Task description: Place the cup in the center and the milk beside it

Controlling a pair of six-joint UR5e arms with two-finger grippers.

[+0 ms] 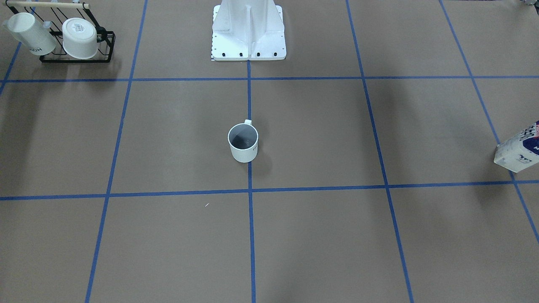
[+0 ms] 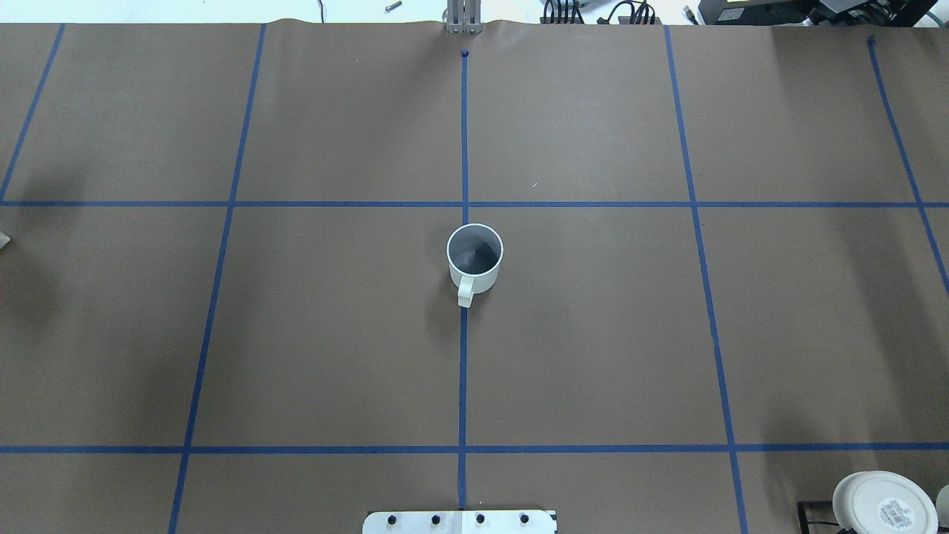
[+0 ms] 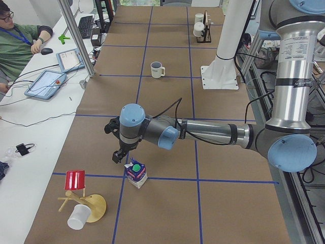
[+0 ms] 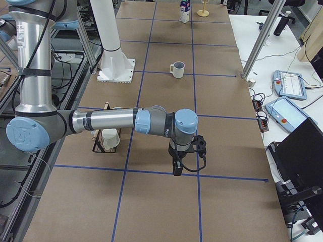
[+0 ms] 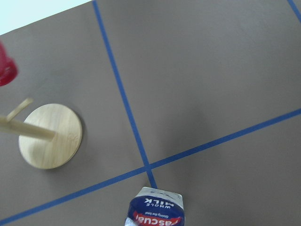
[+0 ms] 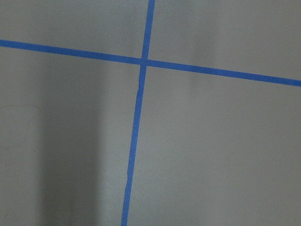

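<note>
The cup (image 2: 474, 256) stands upright on the center (image 2: 415, 297) of the brown paper, on the middle blue tape line, handle toward the robot. It also shows in the front view (image 1: 243, 143). The milk (image 3: 136, 174) stands upright at the table's left end, on a tape crossing, cut off at the front view's right edge (image 1: 520, 147). My left gripper (image 3: 119, 155) hangs just beside the carton, apart from it; the left wrist view shows the carton's top (image 5: 155, 212). My right gripper (image 4: 176, 169) points down over bare paper, far from the cup. I cannot tell whether either is open or shut.
A black rack (image 1: 78, 40) with two other white cups stands near my right arm. A wooden stand (image 3: 76, 198) with a red cup and a white cup stands by the milk. The white robot base (image 1: 248, 29) is behind the cup. An operator (image 3: 20, 40) sits at the side table.
</note>
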